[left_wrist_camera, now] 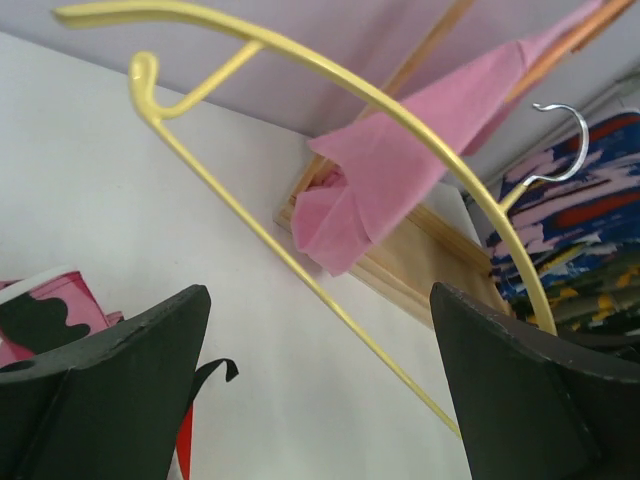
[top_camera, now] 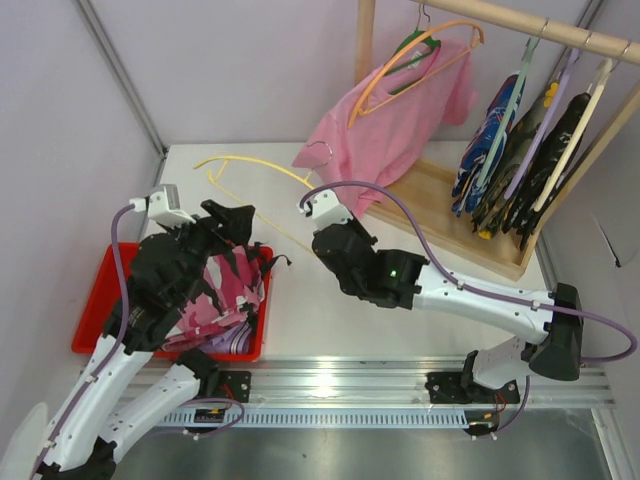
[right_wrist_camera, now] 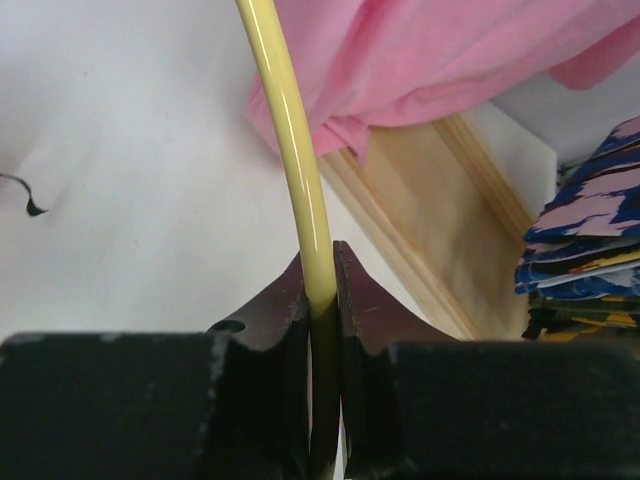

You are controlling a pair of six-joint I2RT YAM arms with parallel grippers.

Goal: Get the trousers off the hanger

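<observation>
1. Status: the right gripper (right_wrist_camera: 320, 265) is closed tight on the arched rod of the hanger (right_wrist_camera: 290, 130), with the rod pinched between its fingertips. The left gripper (top_camera: 235, 225) stands wide open and holds nothing. The trousers (top_camera: 225, 285) lie bunched in the red tray (top_camera: 85, 330) at the left, apart from the hanger. The removal appears to be done.
2. Slip hazard: the grip bears on a thin, smooth rod at a single point. A fast swing could turn the hanger in the jaws or drop it.
3. Snag hazard, hook: the metal hook sits near the plain pink garment (top_camera: 400, 120) on the rack. A move toward the rack could catch the cloth.
4. Snag hazard, cloth: the open left fingers hover well above the trousers. Lowering and closing them carelessly could drag them from the tray. A black cord trails over the tray rim.
5. Collision hazard: in the left wrist view the hanger's straight bar crosses between the open fingers. Uncoordinated arm motion could knock it.
</observation>
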